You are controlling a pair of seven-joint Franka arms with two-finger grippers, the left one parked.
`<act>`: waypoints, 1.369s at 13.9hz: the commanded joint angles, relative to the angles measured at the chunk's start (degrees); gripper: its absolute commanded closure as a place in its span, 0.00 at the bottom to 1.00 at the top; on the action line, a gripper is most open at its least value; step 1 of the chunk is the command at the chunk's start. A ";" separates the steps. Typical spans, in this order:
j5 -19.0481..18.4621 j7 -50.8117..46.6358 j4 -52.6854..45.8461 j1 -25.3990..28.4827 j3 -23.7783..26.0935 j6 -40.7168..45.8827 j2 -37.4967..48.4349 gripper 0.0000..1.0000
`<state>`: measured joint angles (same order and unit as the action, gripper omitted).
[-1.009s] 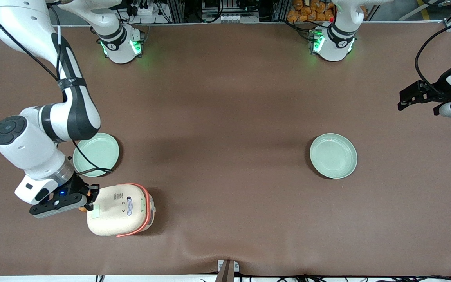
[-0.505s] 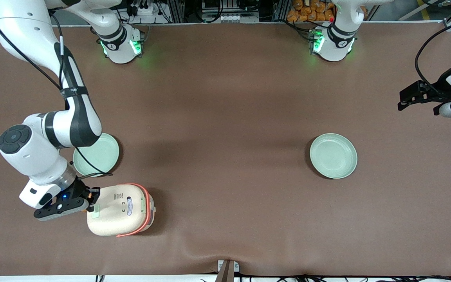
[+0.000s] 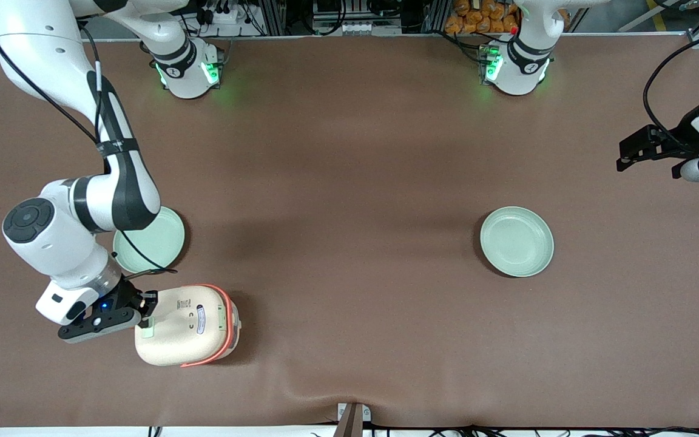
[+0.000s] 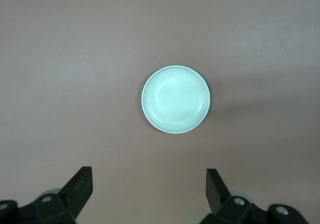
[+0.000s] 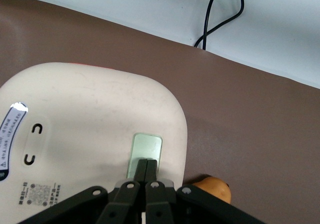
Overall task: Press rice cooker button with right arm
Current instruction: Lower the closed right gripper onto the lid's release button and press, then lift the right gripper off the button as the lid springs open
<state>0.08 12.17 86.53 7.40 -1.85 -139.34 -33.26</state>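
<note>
The cream-white rice cooker (image 3: 185, 325) with its orange-red handle band stands near the front camera at the working arm's end of the table; its lid (image 5: 95, 134) also fills much of the right wrist view. The pale mint-green button (image 5: 147, 148) sits at the lid's edge (image 3: 147, 332). The right arm's gripper (image 3: 147, 317) hangs over that edge. It is shut, its two black fingertips (image 5: 146, 165) pressed together with nothing between them, and they rest on the button's near end.
A pale green plate (image 3: 154, 241) lies beside the cooker, farther from the front camera, partly under the arm. Another plate (image 3: 516, 241) (image 4: 175, 99) lies toward the parked arm's end. A small orange-brown object (image 5: 214, 188) sits beside the cooker by the gripper.
The right arm has moved down a little and its shut fingertips have stayed at the button. The cooker has not moved.
</note>
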 commanded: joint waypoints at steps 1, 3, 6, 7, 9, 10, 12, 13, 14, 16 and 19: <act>0.00 1.63 -0.75 -0.19 0.18 -1.46 -1.62 1.00; 0.01 1.63 -0.75 -0.01 0.18 -1.81 -2.24 1.00; 0.01 1.63 -0.66 -0.19 0.18 -2.34 -2.60 1.00; 0.01 1.63 -0.66 -0.19 0.18 -2.25 -2.60 1.00; 0.01 1.46 -1.18 0.34 0.18 -2.07 -1.90 1.00; 0.01 1.37 -1.45 0.43 0.18 -1.38 -1.37 1.00; 0.01 1.37 -1.80 0.51 0.26 1.51 1.34 0.95; 0.01 1.37 -2.41 0.51 0.26 6.14 3.10 0.92; 0.09 1.28 -3.11 0.51 0.44 10.80 4.86 0.88; 0.27 1.28 -3.39 0.51 0.62 17.41 8.90 0.75; 0.79 1.19 -3.03 0.08 0.62 26.90 14.35 0.20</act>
<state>0.20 12.73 81.62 7.95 -1.47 -117.07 -23.07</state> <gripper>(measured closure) 0.674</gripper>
